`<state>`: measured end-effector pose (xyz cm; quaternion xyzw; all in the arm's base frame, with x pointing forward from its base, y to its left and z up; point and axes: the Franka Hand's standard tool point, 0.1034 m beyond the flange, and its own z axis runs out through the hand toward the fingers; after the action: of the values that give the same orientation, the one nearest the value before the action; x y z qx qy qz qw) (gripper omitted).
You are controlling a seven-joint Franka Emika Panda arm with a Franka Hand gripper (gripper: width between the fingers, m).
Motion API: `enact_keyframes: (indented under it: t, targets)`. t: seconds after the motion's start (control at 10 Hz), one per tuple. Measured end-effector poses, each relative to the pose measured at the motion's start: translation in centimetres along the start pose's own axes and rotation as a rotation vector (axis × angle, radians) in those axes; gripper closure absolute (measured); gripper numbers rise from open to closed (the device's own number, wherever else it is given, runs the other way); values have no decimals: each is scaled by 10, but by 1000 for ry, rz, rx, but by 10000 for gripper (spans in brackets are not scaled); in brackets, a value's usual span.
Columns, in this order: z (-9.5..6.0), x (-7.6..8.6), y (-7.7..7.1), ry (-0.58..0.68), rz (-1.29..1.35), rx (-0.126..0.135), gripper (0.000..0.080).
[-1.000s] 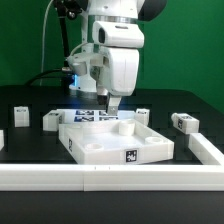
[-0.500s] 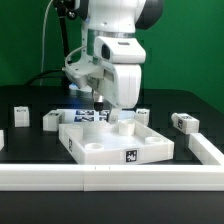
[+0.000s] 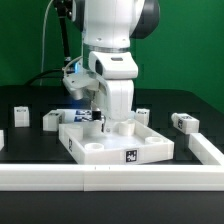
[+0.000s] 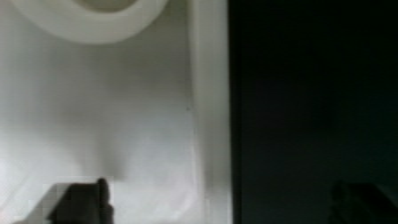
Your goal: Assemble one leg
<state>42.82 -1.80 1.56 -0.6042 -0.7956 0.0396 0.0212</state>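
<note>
My gripper (image 3: pixel 104 122) is low over the far edge of the large white square panel (image 3: pixel 100 148), which has round sockets. In the wrist view the gripper (image 4: pixel 222 205) is open and empty. One fingertip (image 4: pixel 80 200) is over the white panel surface (image 4: pixel 125 110) near a round socket (image 4: pixel 107 12). The other fingertip (image 4: pixel 365 202) is over the dark table. The panel's edge runs between them. Small white legs with tags lie on the table: two at the exterior view's left (image 3: pixel 20 115) (image 3: pixel 50 120) and two at its right (image 3: pixel 142 117) (image 3: pixel 183 122).
The marker board (image 3: pixel 84 115) lies behind the panel, partly hidden by the arm. A white rail (image 3: pixel 110 178) runs along the table's front and another (image 3: pixel 206 148) along the exterior view's right. A further white block (image 3: pixel 1 141) is cut off at the exterior view's left edge.
The arm has come down and turned over the past second. The hand moved from above the panel's far side to low at its far edge.
</note>
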Motion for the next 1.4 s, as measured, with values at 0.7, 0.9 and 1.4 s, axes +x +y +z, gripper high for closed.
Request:
enact_keyframes:
  t: [0.7, 0.9, 1.4]
  targets:
    - [0, 0, 0, 0, 0, -2, 741]
    - [0, 0, 0, 0, 0, -2, 741]
    - [-2, 31, 20, 7, 173, -31, 741]
